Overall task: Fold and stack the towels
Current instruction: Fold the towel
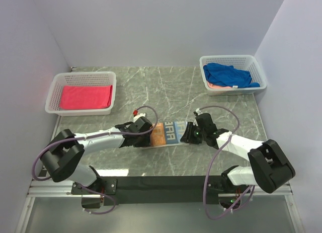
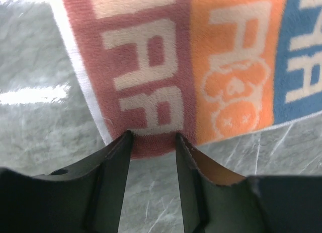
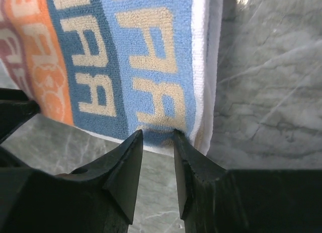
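The printed towel (image 1: 168, 134) with big block letters lies flat on the marble table between my two grippers. My left gripper (image 1: 150, 138) stands at its left end. In the left wrist view its jaws are partly apart, and its fingertips (image 2: 127, 138) touch the pink-red band's near edge (image 2: 151, 145), with cloth between them. My right gripper (image 1: 185, 137) stands at the right end. Its jaws are also partly apart, and its fingertips (image 3: 137, 136) rest on the light blue band (image 3: 156, 82) beside the white hem. A pink-red towel (image 1: 86, 97) lies folded at the back left.
A white mesh basket (image 1: 80, 76) at the back left holds the pink-red towel. A second basket (image 1: 229, 58) at the back right holds a crumpled deep blue towel (image 1: 229, 74) over a salmon-peach one (image 1: 218, 85). White walls enclose the table.
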Controlling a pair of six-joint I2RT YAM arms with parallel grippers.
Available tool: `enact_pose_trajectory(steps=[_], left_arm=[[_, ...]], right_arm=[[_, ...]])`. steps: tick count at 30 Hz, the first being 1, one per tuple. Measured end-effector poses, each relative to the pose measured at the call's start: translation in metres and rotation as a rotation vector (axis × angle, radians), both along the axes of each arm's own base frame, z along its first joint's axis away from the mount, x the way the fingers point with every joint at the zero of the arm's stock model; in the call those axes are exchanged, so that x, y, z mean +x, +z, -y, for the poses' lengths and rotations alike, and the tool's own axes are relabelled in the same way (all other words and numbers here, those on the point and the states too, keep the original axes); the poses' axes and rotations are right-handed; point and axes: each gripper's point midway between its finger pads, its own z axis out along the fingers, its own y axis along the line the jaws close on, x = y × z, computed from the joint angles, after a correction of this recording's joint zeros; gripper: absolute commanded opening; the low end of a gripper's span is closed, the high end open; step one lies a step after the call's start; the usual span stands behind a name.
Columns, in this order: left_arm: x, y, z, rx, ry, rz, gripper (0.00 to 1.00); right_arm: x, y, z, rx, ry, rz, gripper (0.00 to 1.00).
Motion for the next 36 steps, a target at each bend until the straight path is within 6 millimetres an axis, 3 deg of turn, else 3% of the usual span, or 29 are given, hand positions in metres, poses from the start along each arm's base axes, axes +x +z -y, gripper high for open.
enact_pose_trajectory(steps=[6,12,18,23,27,32,36], left_arm=[[-0.005,-0.001,-0.006,-0.051,0.076,0.008,0.44],[-0.012,0.006,-0.012,-0.075,0.105,0.005,0.58],[-0.013,0.031,-0.019,-0.071,0.123,0.021,0.62],[0.0,0.056,-0.007,-0.125,0.13,0.071,0.55],[0.002,0.044,-0.009,-0.108,0.153,0.064,0.5],[-0.011,-0.002,-0.03,-0.053,0.212,-0.01,0.49],[0.002,-0.001,-0.023,-0.155,0.247,-0.005,0.51]], right_arm=[[-0.008,0.001,0.0,0.074,-0.047,0.01,0.38],[-0.018,0.008,0.005,0.096,-0.065,0.016,0.38],[-0.015,0.046,-0.004,0.183,-0.033,0.113,0.38],[-0.008,0.061,-0.02,0.268,-0.012,0.143,0.39],[-0.003,0.046,-0.027,0.298,-0.041,0.097,0.39],[-0.018,0.001,-0.013,0.257,-0.14,-0.04,0.39],[-0.006,0.003,-0.004,0.288,-0.22,-0.039,0.4]])
